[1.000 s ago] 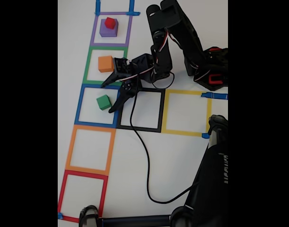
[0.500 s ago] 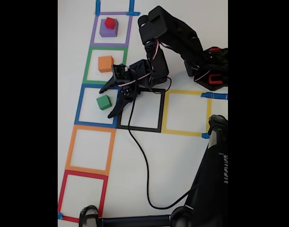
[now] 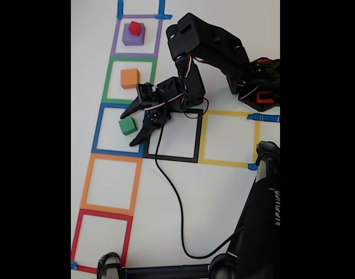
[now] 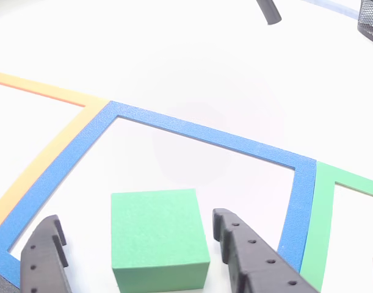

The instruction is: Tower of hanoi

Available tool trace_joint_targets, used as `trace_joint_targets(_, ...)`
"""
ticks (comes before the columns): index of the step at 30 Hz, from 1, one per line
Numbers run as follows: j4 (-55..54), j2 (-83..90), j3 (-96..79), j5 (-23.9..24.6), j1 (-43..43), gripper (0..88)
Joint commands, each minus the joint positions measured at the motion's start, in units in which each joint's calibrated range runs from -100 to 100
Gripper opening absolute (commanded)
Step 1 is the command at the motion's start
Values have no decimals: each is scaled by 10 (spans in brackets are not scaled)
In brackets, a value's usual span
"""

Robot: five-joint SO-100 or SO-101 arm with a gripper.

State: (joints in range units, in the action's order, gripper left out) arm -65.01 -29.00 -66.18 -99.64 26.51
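One small green foam cube, matte, square-edged, lying flat between the two black fingers of the gripper, inside the blue tape square. Gripper state: spread wide, holding nothing; in the other view a finger stands just beside the cube's right face and the other finger stands further off on its left, neither touching.

Step in hand, as judged: closing on the green cube. To do it well, the fingers should sit low along the side faces and the wider left gap be evened out before closing, so the cube is not pushed or twisted as one finger arrives first; foam should give a little, so a moderate squeeze should do.

Beyond the gripper, in the fixed view: one orange foam cube in the green tape square; further on, one small red cube atop a larger purple block in the purple tape square.

Surface: white tabletop, with a black cable trailing across it.
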Motion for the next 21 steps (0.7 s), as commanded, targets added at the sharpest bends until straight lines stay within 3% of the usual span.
trace_joint_targets(1,-12,4,11,-4,8,227)
trace_joint_targets(21,-8,17,8,-4,8,29)
